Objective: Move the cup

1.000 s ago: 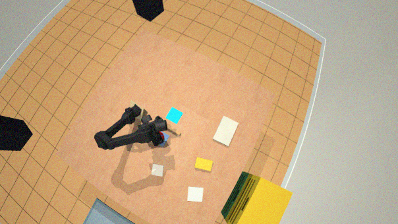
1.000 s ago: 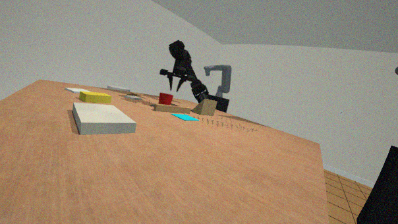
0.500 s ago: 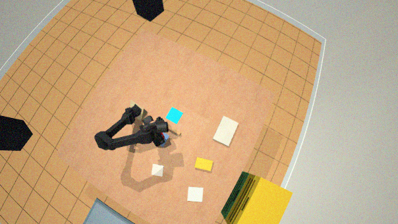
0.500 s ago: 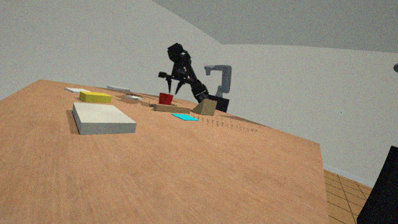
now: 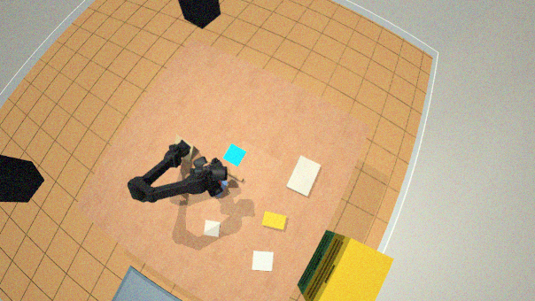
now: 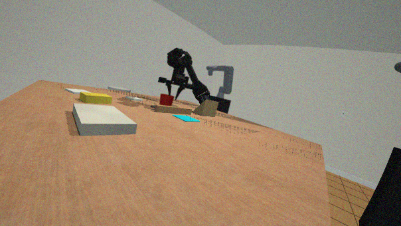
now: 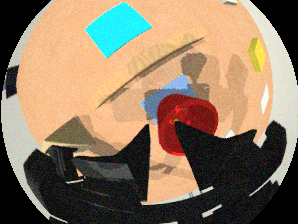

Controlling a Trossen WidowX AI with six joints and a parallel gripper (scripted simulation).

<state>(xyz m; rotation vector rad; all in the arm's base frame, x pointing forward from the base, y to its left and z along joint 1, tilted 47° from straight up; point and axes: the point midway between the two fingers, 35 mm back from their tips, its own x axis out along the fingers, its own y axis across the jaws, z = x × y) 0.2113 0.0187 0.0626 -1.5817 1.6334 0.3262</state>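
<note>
The red cup [image 6: 166,100] [image 7: 167,144] stands upright, partly over the blue pad [image 7: 183,84] in the wrist view. Small marbles [image 7: 180,108] show inside it; the arm mostly hides the cup in the top view. The other pad [image 5: 235,155] [image 6: 186,118] [image 7: 119,29] is cyan and bare. My gripper [image 6: 172,98] [image 7: 162,125] is partly open and points down at the cup. One fingertip overlaps the cup's opening in the wrist view and the other is outside the cup, with a gap between them. Whether either finger touches the wall cannot be told.
A low wooden bar [image 6: 172,110] lies between the cup and the cyan pad. A tan wedge [image 6: 207,109] [image 7: 70,132] stands near the arm's base. A yellow block [image 5: 275,220] [image 6: 95,98] [image 7: 256,55], a large white block [image 5: 303,175] [image 6: 104,116] and a white tile [image 5: 262,260] lie farther off.
</note>
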